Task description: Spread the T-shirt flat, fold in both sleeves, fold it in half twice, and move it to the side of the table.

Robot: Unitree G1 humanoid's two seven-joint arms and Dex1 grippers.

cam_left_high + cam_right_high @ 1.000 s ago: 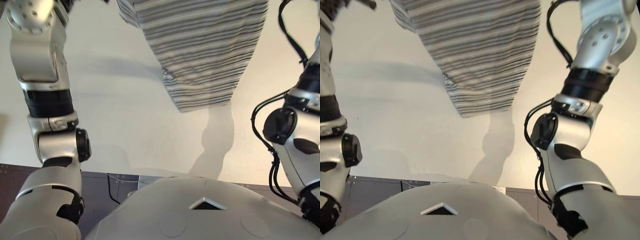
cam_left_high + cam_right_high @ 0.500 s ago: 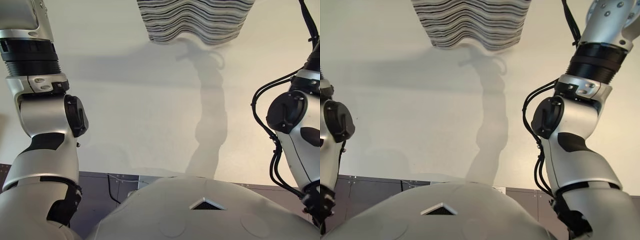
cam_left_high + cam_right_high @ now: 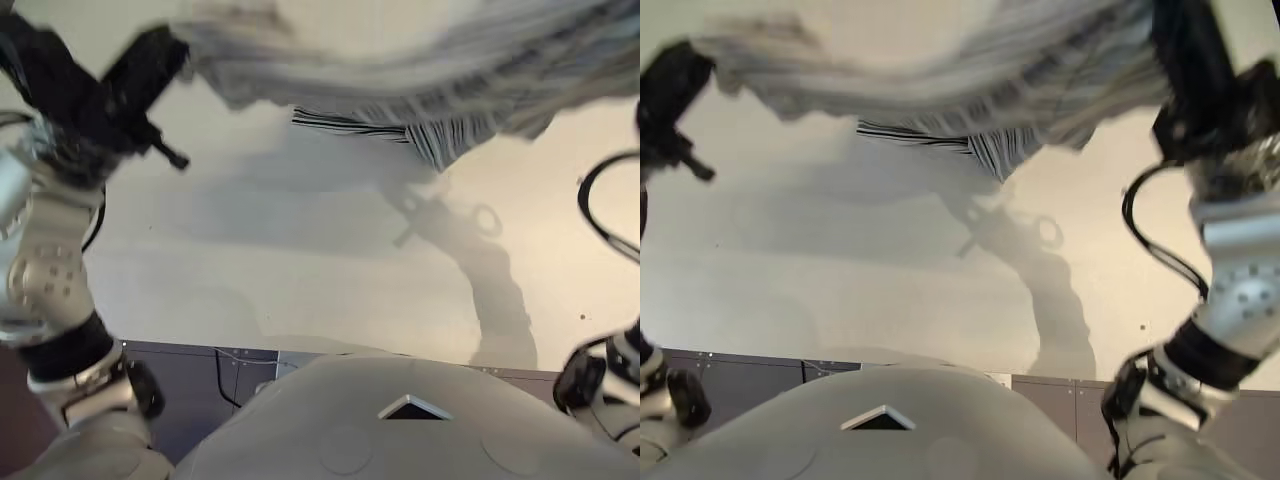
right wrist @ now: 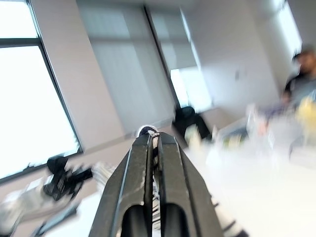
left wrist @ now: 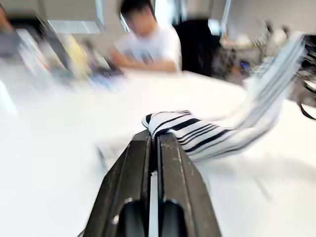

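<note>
The striped T-shirt [image 3: 400,60] hangs stretched in the air between both grippers, above the white table [image 3: 300,260]. A fold of it sags lowest near the middle [image 3: 440,140]. My left gripper [image 3: 172,48] is up at the left, shut on one end of the cloth. In the left wrist view its fingers [image 5: 170,163] pinch the striped fabric [image 5: 197,133]. My right gripper [image 3: 1165,30] is up at the right, shut on the other end. A little striped cloth [image 4: 148,131] shows at its tips in the right wrist view.
The table's front edge [image 3: 300,345] runs close to me, with a dark cabinet [image 3: 230,375] under it. Blurred items [image 5: 74,69] stand on the far side of the table. The shirt's shadow [image 3: 440,225] lies on the bare tabletop.
Both arms have swung apart and down into view. The T-shirt, first hanging in a narrow drape and then lifted away, is now pulled wide across the top.
</note>
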